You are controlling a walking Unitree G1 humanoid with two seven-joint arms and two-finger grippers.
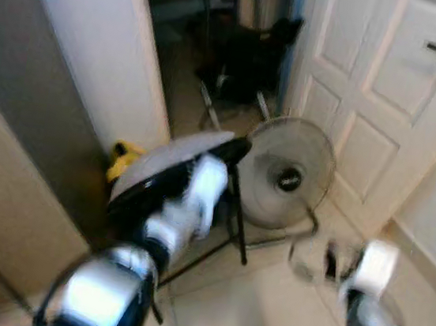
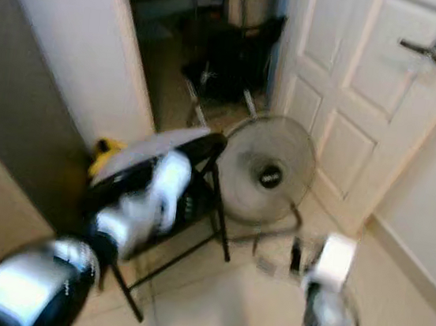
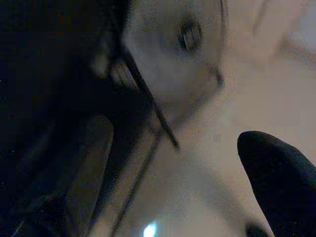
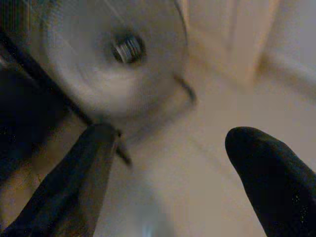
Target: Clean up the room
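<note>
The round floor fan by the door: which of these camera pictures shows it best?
The left eye view: the whole fan shows, standing on the floor beside the white door. The right eye view shows much the same. Both wrist views catch a blurred part of its grille and hub.

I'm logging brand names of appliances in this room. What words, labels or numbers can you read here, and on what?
None can be read.
The floor fan has a dark hub badge with a pale mark, too blurred to read.
The white door and the black folding table show no lettering.
</note>
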